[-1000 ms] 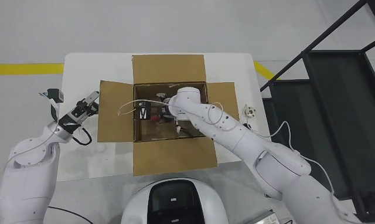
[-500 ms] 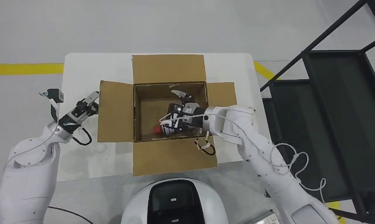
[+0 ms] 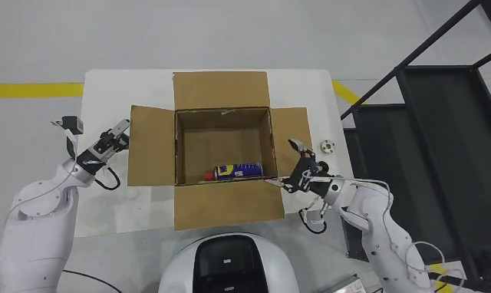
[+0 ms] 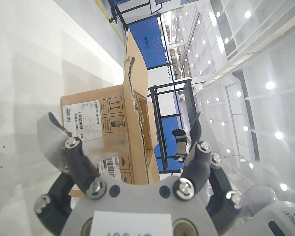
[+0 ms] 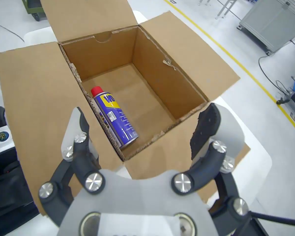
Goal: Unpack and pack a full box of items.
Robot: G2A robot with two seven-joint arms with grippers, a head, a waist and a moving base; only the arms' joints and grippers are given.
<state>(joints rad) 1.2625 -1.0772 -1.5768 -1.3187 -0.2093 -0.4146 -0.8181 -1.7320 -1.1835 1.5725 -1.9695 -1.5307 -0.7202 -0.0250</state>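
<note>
Right fingers (image 5: 206,124) have left the box (image 5: 27,87); spray can (image 5: 114,116) lies inside.

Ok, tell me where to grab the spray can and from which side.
Grip the blue mid-body of the spray can, coming straight down from above. It lies on its side on the box floor, close against the robot-side wall, so finger room there looks tight.

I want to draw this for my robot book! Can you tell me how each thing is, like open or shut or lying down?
Cardboard box: open, all four flaps folded out.
Spray can: lying on its side inside the box, red cap on.
Left gripper: open, holding nothing.
Right gripper: open, holding nothing.
</note>
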